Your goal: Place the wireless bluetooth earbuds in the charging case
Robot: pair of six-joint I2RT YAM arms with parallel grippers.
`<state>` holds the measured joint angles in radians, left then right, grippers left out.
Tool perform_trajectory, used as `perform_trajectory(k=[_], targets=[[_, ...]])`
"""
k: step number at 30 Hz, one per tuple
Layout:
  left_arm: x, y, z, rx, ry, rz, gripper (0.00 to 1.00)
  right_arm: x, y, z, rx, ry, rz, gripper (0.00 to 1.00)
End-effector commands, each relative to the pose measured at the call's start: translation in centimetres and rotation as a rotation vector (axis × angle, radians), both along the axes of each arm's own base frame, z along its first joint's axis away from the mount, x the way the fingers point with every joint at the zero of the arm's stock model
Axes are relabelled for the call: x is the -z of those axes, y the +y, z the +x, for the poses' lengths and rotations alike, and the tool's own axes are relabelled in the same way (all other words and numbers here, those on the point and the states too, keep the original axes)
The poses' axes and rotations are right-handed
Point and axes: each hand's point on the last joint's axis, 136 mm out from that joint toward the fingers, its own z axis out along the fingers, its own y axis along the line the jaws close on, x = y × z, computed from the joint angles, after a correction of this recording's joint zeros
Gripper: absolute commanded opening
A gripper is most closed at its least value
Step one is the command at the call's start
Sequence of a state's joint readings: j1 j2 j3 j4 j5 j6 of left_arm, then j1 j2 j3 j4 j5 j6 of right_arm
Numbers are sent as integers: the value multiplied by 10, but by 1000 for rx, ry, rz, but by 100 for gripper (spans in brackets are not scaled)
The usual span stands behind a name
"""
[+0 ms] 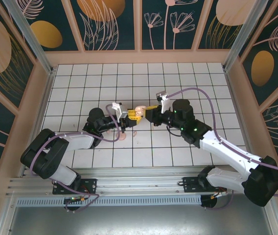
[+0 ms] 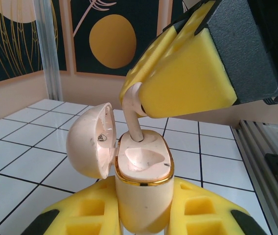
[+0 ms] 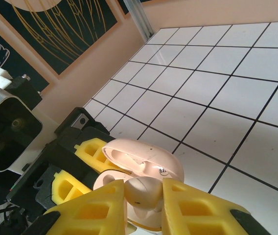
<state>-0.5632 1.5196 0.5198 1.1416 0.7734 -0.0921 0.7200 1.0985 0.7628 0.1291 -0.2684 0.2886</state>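
White glossy tiles with a dark grid cover the table (image 1: 188, 83), boxed in by dark leaf-patterned wall panels (image 1: 109, 24). Near its middle the two arms meet above the surface.

The left gripper (image 1: 128, 119) is clamped on the small rounded pale pink charging case (image 2: 141, 196), yellow foam pads (image 2: 80, 218) squeezing its lower body from both sides and holding it upright off the table. The domed hinged lid (image 2: 91, 142) stands swung open to the left. The right gripper (image 3: 144, 210) pinches one glossy pale pink wireless earbud (image 2: 131, 110) by its bulb, stem pointing down, with the stem tip at the far edge of the case's opening. A pink hollow (image 2: 144, 159) nearer the wrist camera looks empty.

The step in hand appears to be seating this earbud. To do it well:
- hold the case steady and level, so the socket does not wander;
- line the stem up with its channel before pressing, since it now seems a little tilted;
- lower slowly and straight, staying clear of the open lid;
- release only once the bulb sits flush in the hollow, because a half-seated earbud would probably tip out.

Too much force could twist the case within the soft pads.
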Motion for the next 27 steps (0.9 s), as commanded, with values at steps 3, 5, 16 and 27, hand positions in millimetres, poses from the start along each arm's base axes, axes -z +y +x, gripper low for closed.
perform_trajectory(k=[3,5,16,27], targets=[[-25,3,0,-24,-82,-58,14,9,6,-11,-46,21,-39,22],[-26,3,0,-24,-85,-57,14,8,7,-12,-49,19,-43,22],[-24,3,0,-28,-83,-52,14,4,9,-13,-49,6,-52,27],[-24,3,0,-26,-83,-51,14,-4,9,-14,-49,-10,-35,36]])
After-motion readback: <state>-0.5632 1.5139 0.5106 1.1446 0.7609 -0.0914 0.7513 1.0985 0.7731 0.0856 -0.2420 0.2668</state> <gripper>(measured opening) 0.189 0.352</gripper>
